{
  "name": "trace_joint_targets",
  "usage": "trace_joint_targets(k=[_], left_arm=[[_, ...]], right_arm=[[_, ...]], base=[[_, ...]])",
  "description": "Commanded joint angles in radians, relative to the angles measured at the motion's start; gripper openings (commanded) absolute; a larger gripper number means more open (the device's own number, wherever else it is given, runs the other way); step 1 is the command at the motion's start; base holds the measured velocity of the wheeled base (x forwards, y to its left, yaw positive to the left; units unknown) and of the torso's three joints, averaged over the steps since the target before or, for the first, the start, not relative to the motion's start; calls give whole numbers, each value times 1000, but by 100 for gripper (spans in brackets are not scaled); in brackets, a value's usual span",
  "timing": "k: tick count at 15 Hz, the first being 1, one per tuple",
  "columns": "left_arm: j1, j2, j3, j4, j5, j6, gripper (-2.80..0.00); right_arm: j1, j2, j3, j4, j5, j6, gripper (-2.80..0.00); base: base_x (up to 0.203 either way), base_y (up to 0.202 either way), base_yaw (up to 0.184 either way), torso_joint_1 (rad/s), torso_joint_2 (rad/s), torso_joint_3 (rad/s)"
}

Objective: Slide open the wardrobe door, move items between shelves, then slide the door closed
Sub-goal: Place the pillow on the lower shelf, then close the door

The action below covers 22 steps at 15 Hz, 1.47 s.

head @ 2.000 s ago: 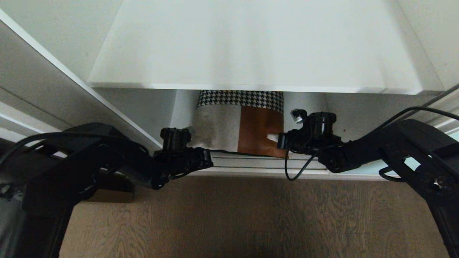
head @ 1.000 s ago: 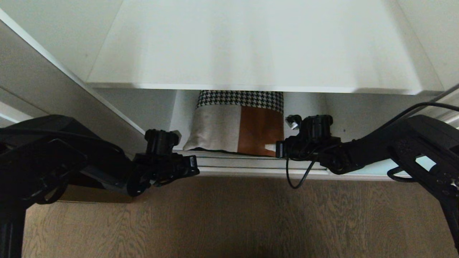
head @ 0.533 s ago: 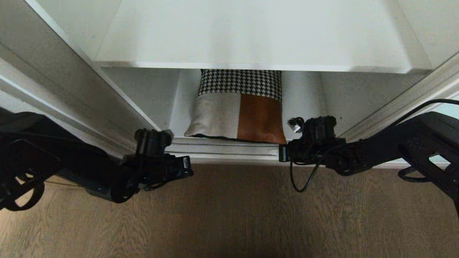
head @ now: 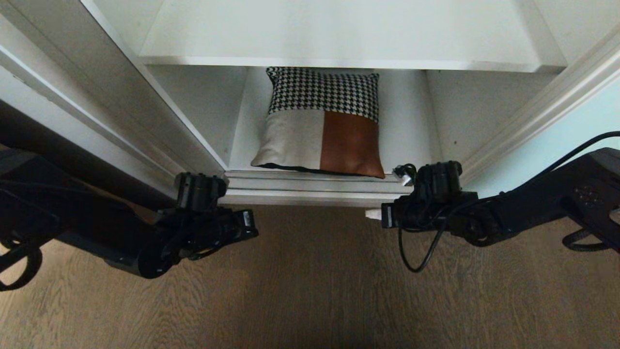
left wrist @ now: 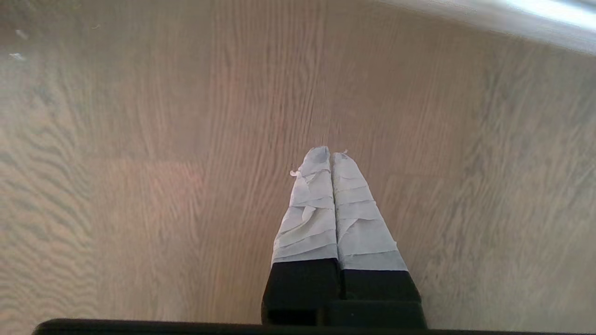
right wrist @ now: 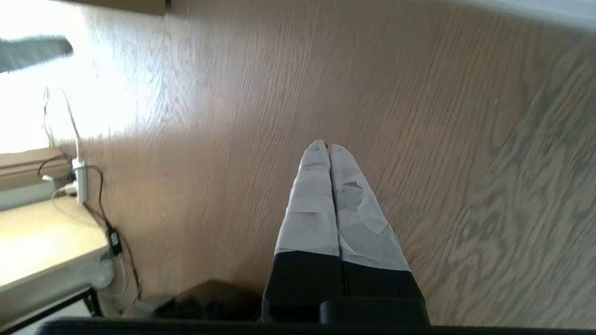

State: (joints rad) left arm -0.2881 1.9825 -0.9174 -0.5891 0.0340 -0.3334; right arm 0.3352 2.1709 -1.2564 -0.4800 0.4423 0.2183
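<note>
Below, both claws hang pressed closed and empty over the brown wood-grain floor (head: 310, 291): left claw (left wrist: 331, 156), right claw (right wrist: 327, 148). Behind them, a houndstooth, beige and rust-orange cushion (head: 320, 126) lies on the white bottom shelf (head: 407, 140).

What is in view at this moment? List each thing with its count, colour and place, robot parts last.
pillow: one, houndstooth, beige and rust-orange patches, lying flat on the bottom shelf
bottom shelf: one, white, under the pillow
upper shelf: one, white, bare, above the pillow
sliding door: one, pale aqua, pushed to the right of the opening
door track: one, silver-white, along the wardrobe's front edge
floor: brown wood-grain, before the wardrobe
left gripper: shut, empty, over the floor
right gripper: shut, empty, over the floor
</note>
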Motion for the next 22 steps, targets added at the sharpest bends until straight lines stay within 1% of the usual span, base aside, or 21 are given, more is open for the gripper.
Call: trace_joint_targets(k=[1, 2, 4, 6, 8, 9, 10, 11, 12, 13, 15, 17, 19, 20, 22], left_arm=[[0, -124, 18, 12, 50, 30, -280], [0, -188, 28, 31, 87, 76, -280], [0, -312, 48, 83, 157, 145, -280], [1, -473, 75, 178, 209, 185, -280], [7, -654, 118, 282, 237, 209, -280], [24, -746, 145, 320, 247, 220, -280], [61, -833, 176, 347, 253, 233, -280], [136, -927, 219, 369, 257, 248, -280], [206, -1007, 261, 381, 258, 257, -280], [250, -1083, 298, 391, 259, 262, -280], [300, -1257, 389, 401, 259, 265, -280], [320, -1431, 476, 408, 248, 269, -280], [330, -1592, 559, 428, 189, 271, -280], [332, -1668, 598, 463, 148, 271, -280], [325, -1781, 679, 562, 85, 274, -280]], right_arm=[[7, -104, 74, 1, -10, 0, -280], [8, -157, 115, 2, -43, -1, -280], [14, -262, 210, 0, -129, -17, -280], [21, -391, 330, -2, -193, -47, -280], [30, -537, 435, 2, -234, -60, -280], [33, -610, 486, 5, -257, -64, -280], [36, -678, 536, 7, -279, -64, -280], [38, -752, 603, 10, -307, -63, -280], [43, -816, 661, 15, -331, -61, -280], [54, -873, 703, 22, -350, -59, -280], [78, -1004, 768, 55, -381, -56, -280], [89, -1139, 792, 123, -396, -53, -280], [84, -1279, 803, 206, -400, -52, -280], [68, -1336, 812, 241, -399, -50, -280], [-3, -1390, 831, 269, -385, -20, -280]], base=[[0, 0, 0, 0, 0, 0], [0, 0, 0, 0, 0, 0], [0, 0, 0, 0, 0, 0], [0, 0, 0, 0, 0, 0], [0, 0, 0, 0, 0, 0], [0, 0, 0, 0, 0, 0], [0, 0, 0, 0, 0, 0], [0, 0, 0, 0, 0, 0], [0, 0, 0, 0, 0, 0], [0, 0, 0, 0, 0, 0], [0, 0, 0, 0, 0, 0], [0, 0, 0, 0, 0, 0], [0, 0, 0, 0, 0, 0], [0, 0, 0, 0, 0, 0], [0, 0, 0, 0, 0, 0]])
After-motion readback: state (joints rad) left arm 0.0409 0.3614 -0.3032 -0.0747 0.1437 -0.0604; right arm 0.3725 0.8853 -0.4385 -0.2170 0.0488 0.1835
